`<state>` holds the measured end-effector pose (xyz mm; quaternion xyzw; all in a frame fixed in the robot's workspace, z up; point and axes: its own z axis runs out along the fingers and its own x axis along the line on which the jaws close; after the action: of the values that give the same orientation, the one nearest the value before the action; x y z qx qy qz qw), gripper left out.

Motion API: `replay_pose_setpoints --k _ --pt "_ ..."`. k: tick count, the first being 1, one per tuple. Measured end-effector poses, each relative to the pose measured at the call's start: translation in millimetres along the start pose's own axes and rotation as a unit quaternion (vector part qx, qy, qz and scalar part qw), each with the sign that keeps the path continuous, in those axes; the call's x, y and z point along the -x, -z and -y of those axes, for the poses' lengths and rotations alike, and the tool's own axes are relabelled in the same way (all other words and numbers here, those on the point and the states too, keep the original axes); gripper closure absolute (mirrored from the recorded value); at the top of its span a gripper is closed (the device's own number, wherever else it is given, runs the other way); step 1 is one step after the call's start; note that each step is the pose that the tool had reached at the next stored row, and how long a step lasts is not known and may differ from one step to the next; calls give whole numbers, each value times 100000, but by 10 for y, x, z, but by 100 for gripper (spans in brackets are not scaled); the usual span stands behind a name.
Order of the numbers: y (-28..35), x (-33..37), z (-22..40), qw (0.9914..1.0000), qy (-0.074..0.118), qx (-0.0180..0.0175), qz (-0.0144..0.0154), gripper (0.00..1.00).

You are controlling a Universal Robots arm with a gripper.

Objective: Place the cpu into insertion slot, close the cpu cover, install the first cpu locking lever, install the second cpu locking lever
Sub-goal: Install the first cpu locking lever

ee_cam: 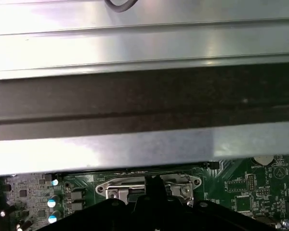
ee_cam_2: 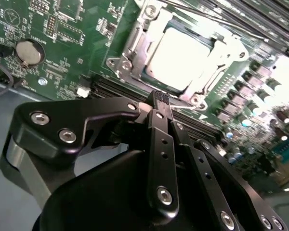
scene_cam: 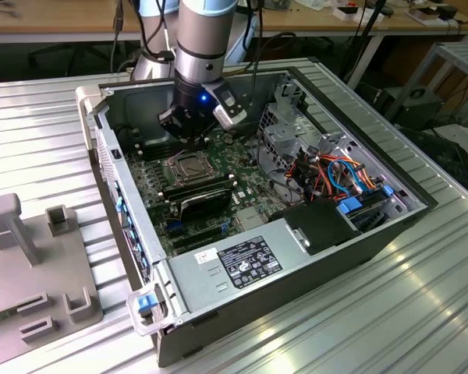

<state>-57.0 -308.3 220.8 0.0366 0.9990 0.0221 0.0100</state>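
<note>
Second wrist view: my gripper (ee_cam_2: 160,100), pinched together on nothing, sits just off the near edge of the cpu cover (ee_cam_2: 133,44), with the cpu (ee_cam_2: 180,57) seated beyond its tips.

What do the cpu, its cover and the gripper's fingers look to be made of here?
The cpu: metal top, probably; it glares bright silver. The cpu cover: bare sheet metal, seemingly, with a grey sheen. Fingers of the gripper: matte black, screwed; metal or hard plastic, undecidable.
</note>
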Motion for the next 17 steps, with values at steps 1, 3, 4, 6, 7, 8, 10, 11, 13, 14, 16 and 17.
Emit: replay_pose_setpoints --k 1,3,4,6,7,8,10,11,13,14,16,17 --pt "-21 20 -1 100000 5 0 -12 89" --pt "-46 48 -3 100000 0 1 -27 89" --pt "-48 57 -4 100000 0 -5 -37 89" --pt "-51 73 -11 100000 1 -4 -46 89" --pt "-52 79 -19 100000 2 -6 -48 89" --pt "-53 83 -26 100000 -2 -13 -52 89" --pt "-56 89 -44 100000 -2 -10 -56 89" --pt "-59 92 -52 100000 3 38 -57 89" --pt "-66 100 -59 100000 1 162 -67 89" --pt "-70 106 -62 100000 -7 202 -74 89" --pt "-75 122 -64 100000 -6 213 -92 89" --pt "-77 137 -65 100000 -4 216 -103 89"
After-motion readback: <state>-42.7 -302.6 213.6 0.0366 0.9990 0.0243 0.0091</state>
